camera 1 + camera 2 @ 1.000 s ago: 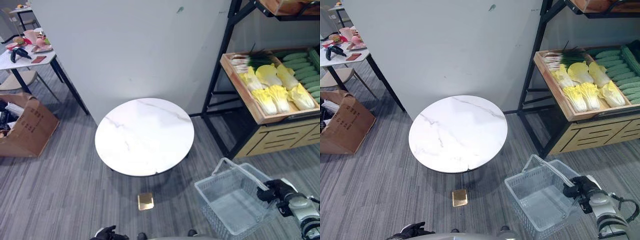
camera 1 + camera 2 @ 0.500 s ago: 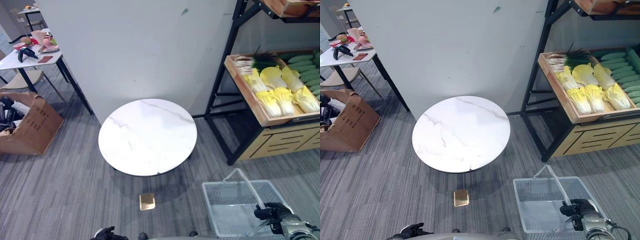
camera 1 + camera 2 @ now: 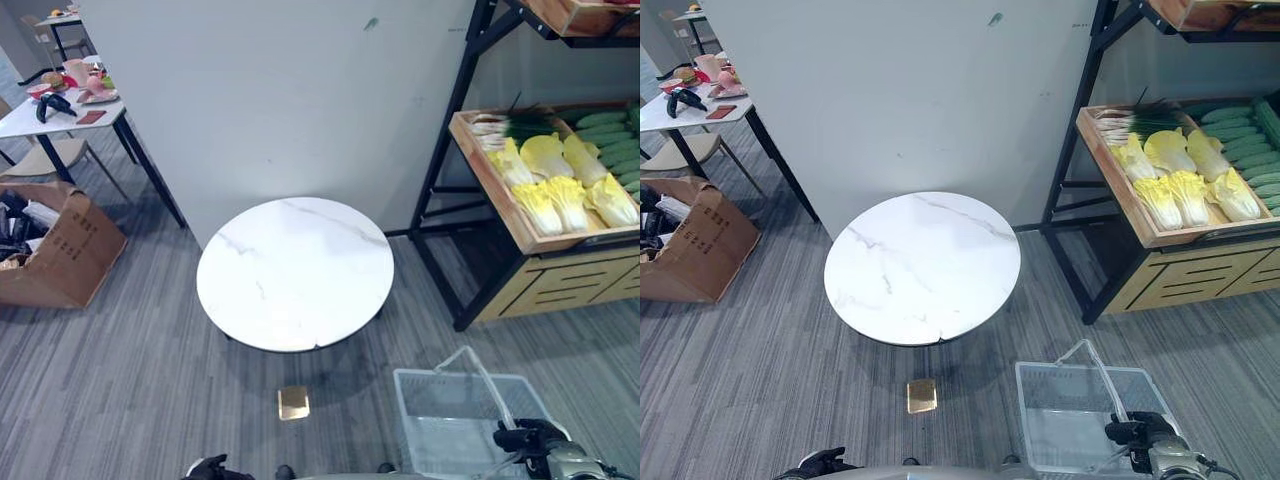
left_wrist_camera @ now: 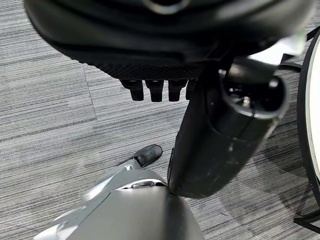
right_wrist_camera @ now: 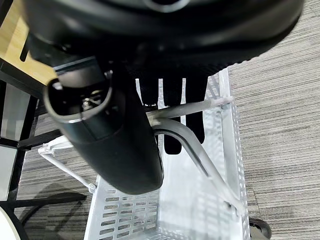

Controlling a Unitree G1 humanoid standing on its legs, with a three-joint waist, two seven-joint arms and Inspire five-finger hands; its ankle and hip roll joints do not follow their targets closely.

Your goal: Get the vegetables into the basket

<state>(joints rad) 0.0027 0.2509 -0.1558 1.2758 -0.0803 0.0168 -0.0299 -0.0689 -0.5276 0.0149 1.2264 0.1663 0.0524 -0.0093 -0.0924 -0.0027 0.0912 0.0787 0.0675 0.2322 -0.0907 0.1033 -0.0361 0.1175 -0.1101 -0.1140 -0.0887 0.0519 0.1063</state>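
Right hand (image 3: pixel 528 437): fingers and thumb curled round the handle (image 5: pixel 195 150) of the basket (image 3: pixel 450 420). The handle bar runs across the fingers in the right wrist view, with the basket's white mesh walls beyond it. The basket sits low, on the shelf side of the round table (image 3: pixel 295 272) and nearer the robot, with nothing inside.

Left hand (image 4: pixel 155 90): fingers open over the grey carpet (image 4: pixel 45 115), holding nothing, at the near edge of the scene on the table's opposite side.

Vegetables: all lie in the wooden tray (image 3: pixel 490 185) of the black shelf (image 3: pixel 445 150), beside the table and well apart from the basket. Yellow cabbages (image 3: pixel 565 195) lie nearest the tray's front, green onions (image 3: pixel 505 125) behind them, cucumbers (image 3: pixel 600 135) toward the far end.

A small gold square (image 3: pixel 293 403) lies on the carpet just in front of the table.
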